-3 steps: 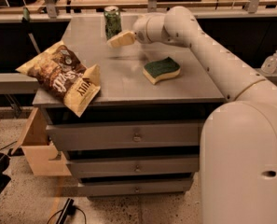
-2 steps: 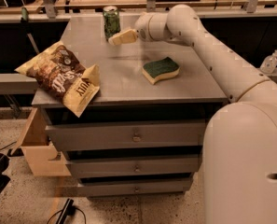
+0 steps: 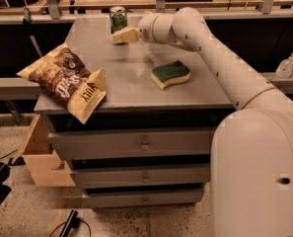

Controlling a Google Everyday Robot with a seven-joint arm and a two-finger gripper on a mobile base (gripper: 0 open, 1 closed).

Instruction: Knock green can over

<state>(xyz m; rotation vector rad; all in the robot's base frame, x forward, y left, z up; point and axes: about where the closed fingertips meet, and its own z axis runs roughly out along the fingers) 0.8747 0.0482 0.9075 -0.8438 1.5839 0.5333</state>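
A crumpled chip bag (image 3: pixel 69 80) is lying at the near left corner of a grey drawer cabinet (image 3: pixel 131 68), with a sponge (image 3: pixel 171 73) resting further in. Beyond them the gripper (image 3: pixel 124 35) is reaching low and side-on, seemingly to push rather than grasp; whether it is open or closed cannot be told. The green can (image 3: pixel 118 18) is standing upright at the far edge, just behind the gripper's tip.

A single camera sits high beside the robot's white body (image 3: pixel 257 172), facing forward and down across the drawer cabinet (image 3: pixel 136 83) at middling range; the body fills its lower right. Farthest from it, the gripper (image 3: pixel 117 35) hangs close by the green can (image 3: pixel 118 18).
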